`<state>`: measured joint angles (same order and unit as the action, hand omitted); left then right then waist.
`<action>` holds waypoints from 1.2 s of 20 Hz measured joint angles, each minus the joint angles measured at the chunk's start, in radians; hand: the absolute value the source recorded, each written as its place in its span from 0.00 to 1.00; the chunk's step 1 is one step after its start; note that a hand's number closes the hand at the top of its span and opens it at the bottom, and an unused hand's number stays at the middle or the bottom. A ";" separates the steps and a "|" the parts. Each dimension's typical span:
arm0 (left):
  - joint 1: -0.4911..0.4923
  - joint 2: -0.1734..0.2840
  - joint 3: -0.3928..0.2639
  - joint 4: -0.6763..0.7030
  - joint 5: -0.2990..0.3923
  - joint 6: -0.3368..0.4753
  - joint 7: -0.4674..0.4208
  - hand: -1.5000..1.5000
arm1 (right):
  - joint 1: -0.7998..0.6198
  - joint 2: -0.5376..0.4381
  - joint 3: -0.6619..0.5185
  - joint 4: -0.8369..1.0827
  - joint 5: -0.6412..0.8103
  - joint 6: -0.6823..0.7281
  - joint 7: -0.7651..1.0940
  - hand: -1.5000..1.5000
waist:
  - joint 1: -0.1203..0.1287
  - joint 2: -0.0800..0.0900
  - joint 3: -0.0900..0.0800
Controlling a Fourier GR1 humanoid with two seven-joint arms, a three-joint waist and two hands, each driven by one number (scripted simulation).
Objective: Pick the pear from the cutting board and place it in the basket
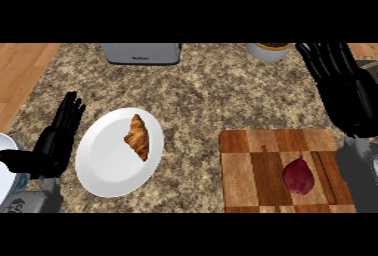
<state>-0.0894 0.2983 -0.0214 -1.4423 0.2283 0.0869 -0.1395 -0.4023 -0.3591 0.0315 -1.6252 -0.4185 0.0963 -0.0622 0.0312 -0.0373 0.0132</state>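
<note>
A: Well, start with the right hand (341, 82). How does it stand?

B: It is raised over the far right of the counter (221, 90), fingers straight and spread, holding nothing. Its fingertips reach toward the counter's back edge, near a round container (270, 50) that is cut off at the top.

A: And the pear?

B: The dark red pear (298, 176) lies on the wooden cutting board (255, 175), toward the board's right side, untouched. The right hand is above and beyond the board's far right corner, apart from the fruit; its grey forearm (360, 175) runs down the board's right edge.

A: The left hand?

B: The left hand (52, 142) rests at the left edge, fingers straight and pointing up, thumb out to the side, holding nothing. Just beside it is a white plate (111, 165) with a croissant (138, 136) on its upper right part.

A: Anything else?

B: A grey toaster (140, 53) stands at the back. At the far left a white rim (6, 150) shows, partly hidden. I cannot make out a basket.
</note>
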 measured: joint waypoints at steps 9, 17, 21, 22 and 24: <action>0.139 0.003 -0.059 0.097 -0.021 0.007 0.219 0.50 | 0.103 0.047 -0.114 0.087 -0.127 0.101 -0.129 1.00 | -0.028 0.038 -0.007; 0.154 0.029 -0.063 0.073 -0.024 -0.003 0.310 0.50 | 0.158 0.106 0.045 0.007 0.181 -0.148 -0.041 0.00 | -0.035 0.030 -0.009; 0.176 0.026 -0.064 0.056 -0.032 0.013 0.317 0.50 | 0.178 -0.062 0.029 -0.016 0.345 -0.202 0.094 0.00 | -0.053 0.023 -0.010; 0.181 0.024 -0.065 0.051 -0.033 0.016 0.319 0.50 | 0.183 -0.109 0.020 -0.029 0.372 -0.201 0.134 0.00 | -0.057 0.022 -0.010; 0.187 0.026 -0.061 0.049 -0.032 0.017 0.325 0.50 | 0.190 -0.205 0.003 -0.067 0.411 -0.174 0.215 0.00 | -0.064 0.021 -0.011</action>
<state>0.0976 0.3245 -0.0820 -1.3936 0.1965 0.1036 0.1853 -0.2119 -0.5637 0.0346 -1.6920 -0.0080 -0.0782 0.1531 -0.0324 -0.0164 0.0026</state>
